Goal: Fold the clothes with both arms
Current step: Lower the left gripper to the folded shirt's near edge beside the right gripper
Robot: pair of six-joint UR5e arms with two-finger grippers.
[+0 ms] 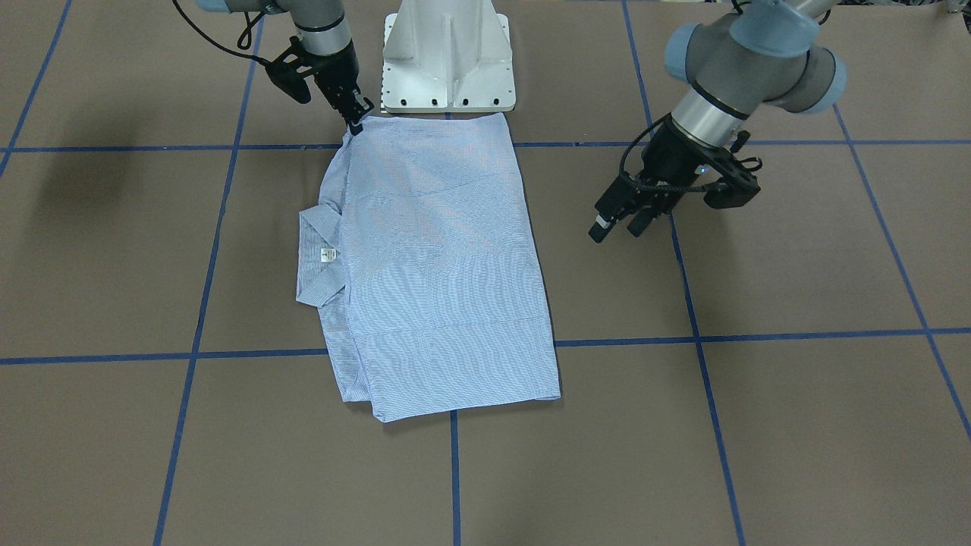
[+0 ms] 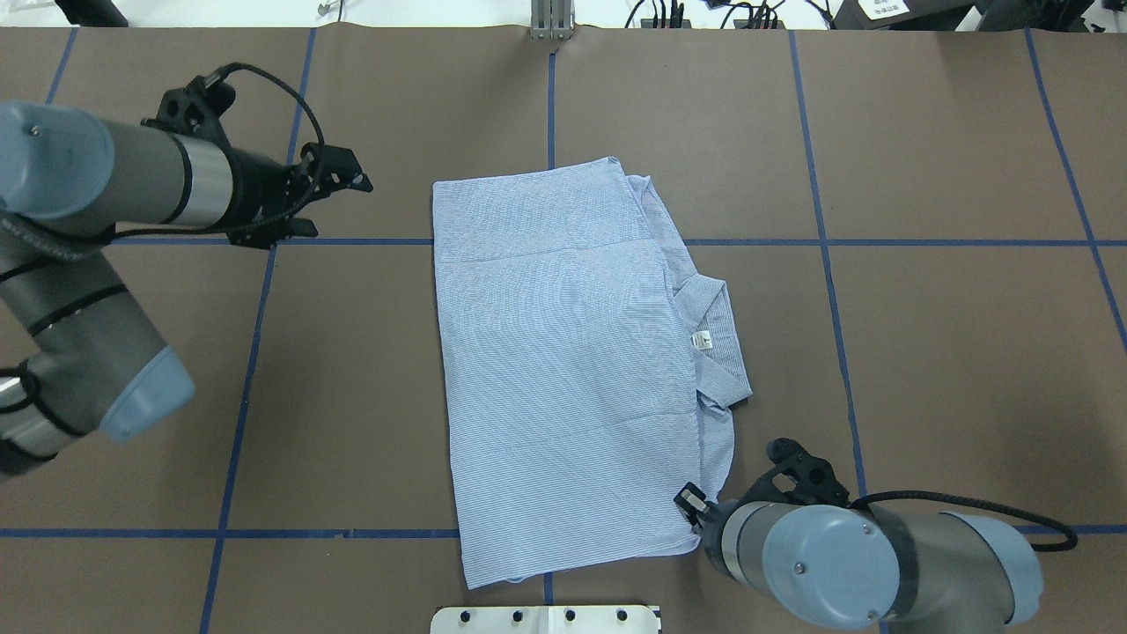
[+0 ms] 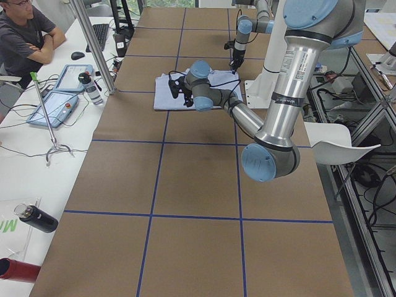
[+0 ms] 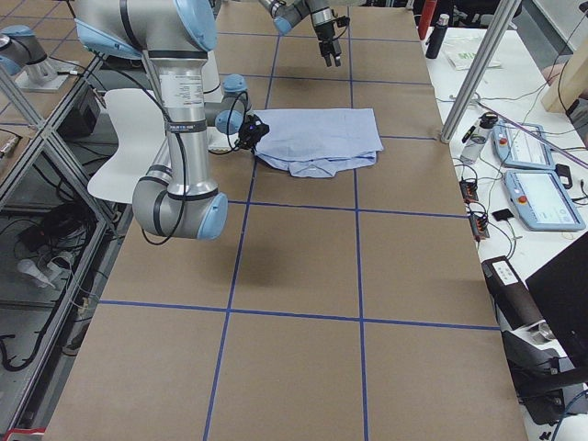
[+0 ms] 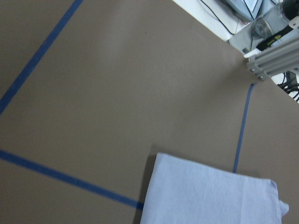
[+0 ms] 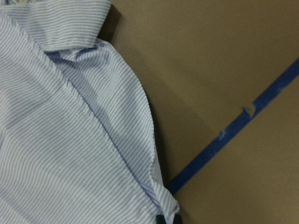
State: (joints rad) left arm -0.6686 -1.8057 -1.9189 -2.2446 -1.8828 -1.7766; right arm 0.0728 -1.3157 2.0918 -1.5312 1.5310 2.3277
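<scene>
Left gripper (image 1: pixel 620 227), the black 2-finger pincer on the grey tubular left arm, has its fingers apart and holds nothing. It hovers over the bare brown paper-covered table (image 2: pixel 352 370), well apart from the cloth and off its far-left corner.

Centre: the light blue-and-white pinstriped button shirt (image 2: pixel 563 370) is folded to 1 flat rectangle, just in front of the white metal pedestal (image 2: pixel 546 618). Its long axis runs from the robot outward. The collar (image 2: pixel 731 370), with its small white neck label (image 2: pixel 702 339), juts from the right long edge.

Right gripper (image 1: pixel 355 121) has its fingers together, clamped on the shirt's near-right corner, where the cloth is slightly peaked.

Judgement: the next fold brings over the near short edge. The right arm holds 1 end. The near-left corner is unheld, and the left gripper lies up the shirt's long side from it.
</scene>
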